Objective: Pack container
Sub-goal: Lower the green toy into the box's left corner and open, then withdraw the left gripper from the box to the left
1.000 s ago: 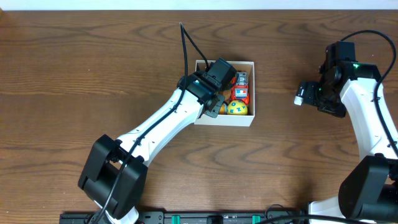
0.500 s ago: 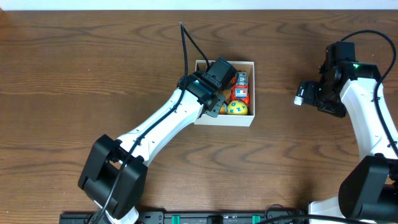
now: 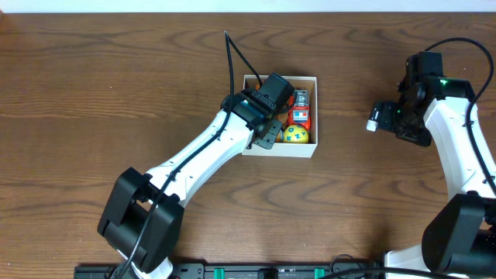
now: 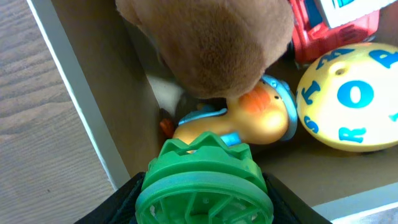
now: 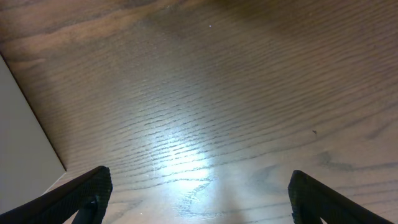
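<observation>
my left end effector (image 4: 204,190) is closed on a green ridged toy (image 4: 204,177), a round piece with a crown-like toothed edge. its dark fingers (image 4: 127,202) press on either side of it. the container (image 3: 291,150) sits directly beneath this end effector, and from the left wrist camera i see its white wall (image 4: 74,106) running just to the left of the fingers, with the tan floor below them.

just beyond the fingertips lies an orange-yellow duck toy (image 4: 249,121) with a blue collar, touching or nearly touching the green toy; i cannot tell which. further ahead, a brown plush (image 4: 211,43) lies over the duck's back. ahead and to the right of the end effector rests a yellow ball (image 4: 351,99) with blue letters, just beside the duck. past the ball, at the far right, is a red toy (image 4: 329,31) with a white and blue label. from overhead, the left arm's wrist covers the left part of the container, so only the ball and the red toy show there.

my right end effector (image 5: 199,196) is open and holds nothing, its two fingers spread wide at the lower corners of its wrist view. it hangs over bare wooden surface (image 5: 217,93). the container is well apart from it, off to its left.
</observation>
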You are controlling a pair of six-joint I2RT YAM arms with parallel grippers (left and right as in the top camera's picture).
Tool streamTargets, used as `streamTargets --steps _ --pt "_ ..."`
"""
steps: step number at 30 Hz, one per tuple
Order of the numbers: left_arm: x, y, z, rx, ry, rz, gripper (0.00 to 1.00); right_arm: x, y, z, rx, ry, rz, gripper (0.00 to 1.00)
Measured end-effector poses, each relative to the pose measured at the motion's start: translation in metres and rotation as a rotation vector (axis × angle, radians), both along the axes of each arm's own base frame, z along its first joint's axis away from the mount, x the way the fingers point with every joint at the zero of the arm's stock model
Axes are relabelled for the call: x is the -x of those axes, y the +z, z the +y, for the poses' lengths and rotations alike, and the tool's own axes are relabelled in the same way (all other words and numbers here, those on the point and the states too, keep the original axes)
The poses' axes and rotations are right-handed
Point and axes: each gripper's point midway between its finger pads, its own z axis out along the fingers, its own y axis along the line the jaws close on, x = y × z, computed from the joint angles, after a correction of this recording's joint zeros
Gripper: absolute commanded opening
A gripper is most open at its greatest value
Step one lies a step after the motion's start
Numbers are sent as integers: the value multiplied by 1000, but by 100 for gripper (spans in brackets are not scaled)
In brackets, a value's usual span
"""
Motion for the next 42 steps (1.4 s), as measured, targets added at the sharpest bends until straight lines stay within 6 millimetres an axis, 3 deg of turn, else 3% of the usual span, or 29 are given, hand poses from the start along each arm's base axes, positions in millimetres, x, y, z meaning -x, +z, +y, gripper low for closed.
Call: streamTargets --steps 5,15,18,20,23,25,27,31,35,38,42 --pt "1 0 -1 4 -6 5 77 0 0 0 0 0 0 92" --pt "1 2 -2 14 -3 0 86 0 0 0 3 0 0 92" --pt "-2 17 3 15 9 -44 86 0 0 0 3 1 -1 88" --pt "-6 40 10 37 28 -98 86 -1 0 -1 5 9 -4 79" --pt "-14 87 36 94 94 -201 87 -4 1 0 7 20 -14 41" --pt "-20 115 68 116 176 -259 92 -8 1 1 6 30 -30 17" --pt "-23 132 109 121 291 -291 95 -14 2 7 1 52 -54 1" --pt "-24 138 178 108 496 -280 100 -32 6 32 -8 127 -125 1" --pt "-28 127 223 146 643 -227 98 -51 11 68 -19 219 -205 1" --pt "-28 119 242 173 700 -193 98 -60 6 92 -31 276 -231 1" --pt "-28 107 254 184 741 -148 98 -67 -17 118 -41 335 -210 1"
